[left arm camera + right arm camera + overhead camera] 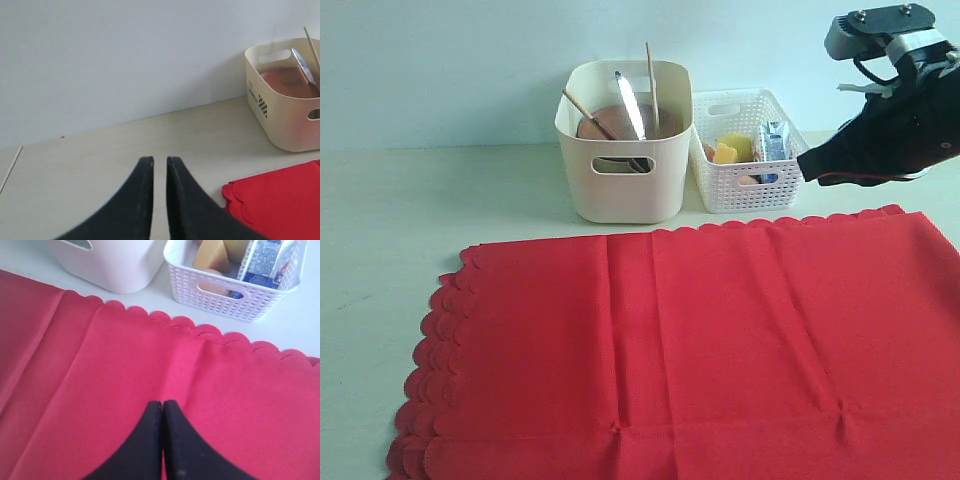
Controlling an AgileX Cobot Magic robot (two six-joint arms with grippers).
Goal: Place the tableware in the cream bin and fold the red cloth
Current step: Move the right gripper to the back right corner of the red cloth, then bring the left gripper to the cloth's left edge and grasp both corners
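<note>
well, start with what you can't see: the red cloth [700, 340] runs off the near and right edges of the exterior view, so its full outline is cut off. the left arm doesn't appear there at all. the wall of the cream bin [620, 190] hides the lower parts of everything in it, and only something dark shows through its oval cut-out.

the bin stands on the table [380, 250], beyond the cloth's far edge. inside it, the round brown wooden plate [605, 122] stands tilted. the silver knife [630, 105] leans up past the rim, its top tipped slightly left. one of the pale wooden chopsticks [651, 80] stands nearly upright at the right. a browner stick [582, 108] slants up to the left, and you can't tell what it is.

just right of the bin, the white lattice basket [745, 185] holds a yellow wedge [725, 152], a blue-and-white carton [772, 142] and a pale orange piece [215, 285].

the cloth lies spread flat, long axis left to right, with scalloped edges at the left and far sides and creases running near to far.

your left fingers [142, 190] are nearly together over bare table, with only a thin slit between them and nothing in it. your right fingers [145, 435] are pressed together above the cloth's far right part, gripping nothing visible.
</note>
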